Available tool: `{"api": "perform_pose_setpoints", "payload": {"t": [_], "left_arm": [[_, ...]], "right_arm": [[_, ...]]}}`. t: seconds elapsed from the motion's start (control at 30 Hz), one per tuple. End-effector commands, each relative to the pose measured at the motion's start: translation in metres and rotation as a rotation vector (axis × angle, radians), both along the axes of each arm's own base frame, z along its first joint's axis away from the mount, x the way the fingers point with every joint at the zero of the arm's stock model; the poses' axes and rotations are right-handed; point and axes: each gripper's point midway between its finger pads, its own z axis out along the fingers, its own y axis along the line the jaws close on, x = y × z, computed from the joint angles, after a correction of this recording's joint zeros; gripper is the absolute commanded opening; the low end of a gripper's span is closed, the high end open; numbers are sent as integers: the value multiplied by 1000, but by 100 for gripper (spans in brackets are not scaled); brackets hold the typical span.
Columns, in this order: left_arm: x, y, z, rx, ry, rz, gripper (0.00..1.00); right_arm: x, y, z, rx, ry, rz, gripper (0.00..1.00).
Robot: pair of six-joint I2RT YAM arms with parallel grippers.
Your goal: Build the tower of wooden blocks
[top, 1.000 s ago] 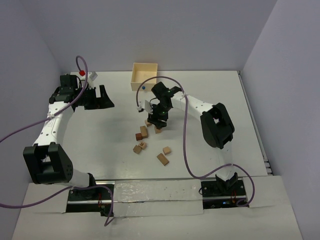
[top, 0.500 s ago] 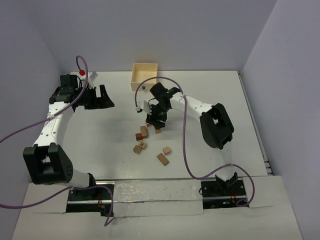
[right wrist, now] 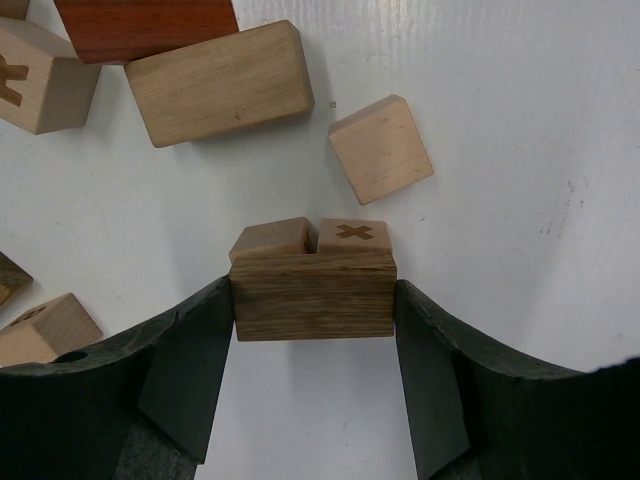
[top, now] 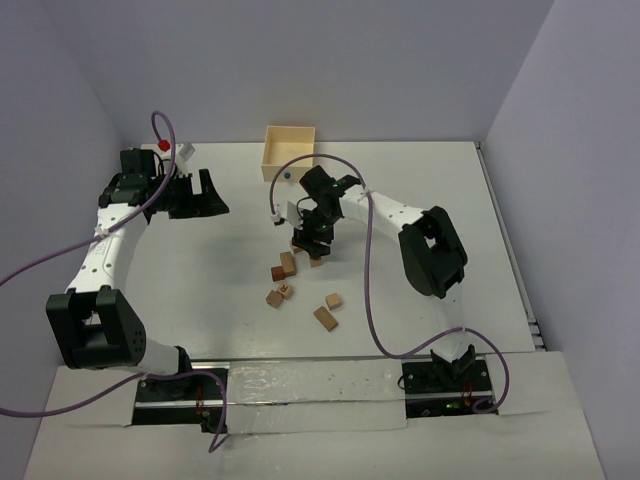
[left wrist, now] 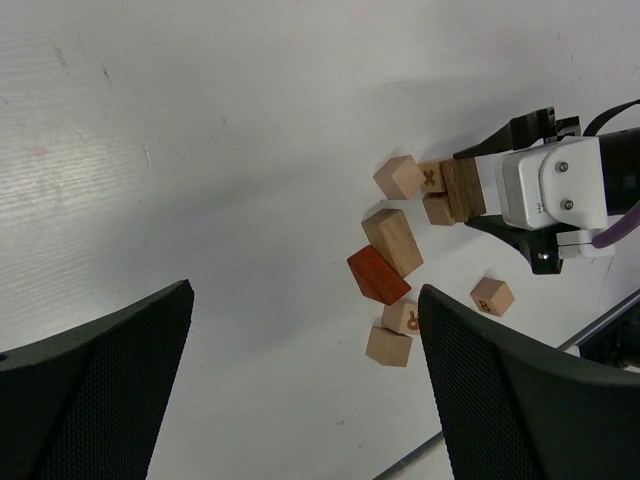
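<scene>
My right gripper (right wrist: 312, 300) is shut on a dark brown wooden brick (right wrist: 312, 295), gripped by its two ends. Just beyond the brick lie a plain cube (right wrist: 270, 240) and a cube marked X (right wrist: 352, 235), side by side; I cannot tell if the brick touches them. From above, this gripper (top: 312, 243) hangs at the far end of the scattered wood blocks (top: 288, 263). A loose cube (right wrist: 380, 148), a long tan brick (right wrist: 220, 83) and a red brick (right wrist: 145, 25) lie further out. My left gripper (left wrist: 305, 300) is open and empty, far left (top: 195, 195). No tower shows.
A pale square wooden box (top: 289, 152) with a blue dot stands at the back, behind the right gripper. More loose blocks lie nearer the arm bases (top: 325, 318), (top: 333, 300), (top: 273, 297). Walls close the table at the back and both sides.
My right gripper has edged slightly left and away from the bases, still holding the dark brick. The left arm has not moved.
</scene>
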Motion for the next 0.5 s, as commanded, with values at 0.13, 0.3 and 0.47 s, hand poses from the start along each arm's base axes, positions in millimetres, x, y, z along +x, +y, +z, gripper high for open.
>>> {"api": "perform_pose_setpoints", "payload": {"t": [0.13, 0.3, 0.47], "left_arm": [[6, -1, 19, 6, -84, -3, 99], [6, -1, 19, 2, -85, -4, 99], [7, -2, 19, 0, -83, -4, 99]], "right_arm": [[0, 3, -10, -9, 3, 4, 39], [-1, 2, -13, -14, 5, 5, 45], [-2, 3, -14, -15, 10, 8, 62]]}}
